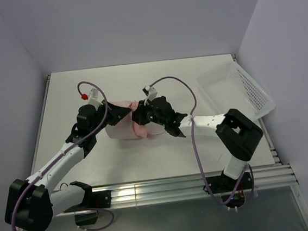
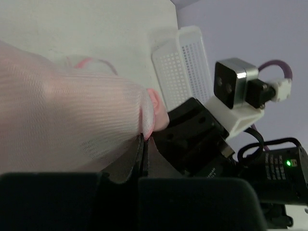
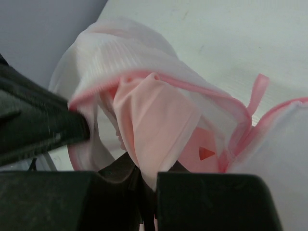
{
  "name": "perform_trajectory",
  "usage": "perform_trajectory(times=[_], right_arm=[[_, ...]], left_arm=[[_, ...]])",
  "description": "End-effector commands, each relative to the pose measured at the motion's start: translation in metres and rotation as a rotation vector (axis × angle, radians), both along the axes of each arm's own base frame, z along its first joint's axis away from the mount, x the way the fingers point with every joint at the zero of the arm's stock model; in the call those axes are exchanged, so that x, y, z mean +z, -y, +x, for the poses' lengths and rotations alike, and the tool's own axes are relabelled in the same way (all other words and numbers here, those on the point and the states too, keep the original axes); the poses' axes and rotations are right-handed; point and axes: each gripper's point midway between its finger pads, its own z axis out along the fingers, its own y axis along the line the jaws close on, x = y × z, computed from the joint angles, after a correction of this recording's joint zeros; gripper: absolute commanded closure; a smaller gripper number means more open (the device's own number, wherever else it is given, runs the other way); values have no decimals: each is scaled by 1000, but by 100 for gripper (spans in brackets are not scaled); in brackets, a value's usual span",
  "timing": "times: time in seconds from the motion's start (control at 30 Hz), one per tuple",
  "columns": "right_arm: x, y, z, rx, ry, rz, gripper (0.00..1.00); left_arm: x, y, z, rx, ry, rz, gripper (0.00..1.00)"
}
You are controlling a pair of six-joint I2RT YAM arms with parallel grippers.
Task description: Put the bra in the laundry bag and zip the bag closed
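**Pink fabric meets mesh**

Right wrist view shows the bra (image 3: pixel 154 120) clamped in the right claw (image 3: pixel 144 192), within the open rim of the laundry bag (image 3: pixel 120 48). Left wrist view: left claw (image 2: pixel 143 144) pinched shut on its mesh. Overhead, a white basket (image 1: pixel 233 91) sits far right on the surface (image 1: pixel 147 160).

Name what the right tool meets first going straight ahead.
Probably the laundry bag, its open mouth just ahead; the right tool, shut on the bra, points into it, though depth is unclear.
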Motion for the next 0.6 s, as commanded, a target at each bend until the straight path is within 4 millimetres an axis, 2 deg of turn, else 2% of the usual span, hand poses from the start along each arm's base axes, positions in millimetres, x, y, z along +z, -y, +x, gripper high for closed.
perform_trajectory(times=[0.0, 0.03, 0.1, 0.13, 0.2, 0.23, 0.27, 0.33, 0.37, 0.47, 0.53, 0.57], right_arm=[[41, -30, 7, 81, 68, 134, 100], [32, -33, 10, 76, 41, 142, 100], [17, -33, 14, 32, -18, 153, 100], [12, -30, 17, 0, -28, 152, 100], [2, -21, 18, -44, -57, 151, 87], [1, -18, 18, -47, -62, 152, 77], [0, -16, 17, -42, -66, 153, 48], [1, -10, 11, -39, -75, 140, 22], [-7, -5, 6, -31, -110, 100, 9], [-3, 15, -1, -31, -127, 88, 1], [8, 28, -3, -45, -122, 88, 1], [3, 36, -5, -53, -141, 51, 0]], left_arm=[[20, 14, -16, -111, 59, -64, 100], [18, 15, -18, -109, 44, -89, 100], [27, 14, -19, -95, 63, -132, 100], [22, 12, -21, -85, 49, -141, 100], [27, 7, -21, -50, 61, -175, 100], [20, 5, -22, -39, 48, -176, 100], [21, 4, -22, -30, 54, -180, 100], [13, -1, -21, -3, 43, -169, 100], [10, -2, -21, 5, 39, -162, 100], [0, -8, -20, 34, 25, -127, 100], [-7, -14, -19, 62, 19, -97, 100], [-9, -15, -20, 63, 17, -91, 100]])
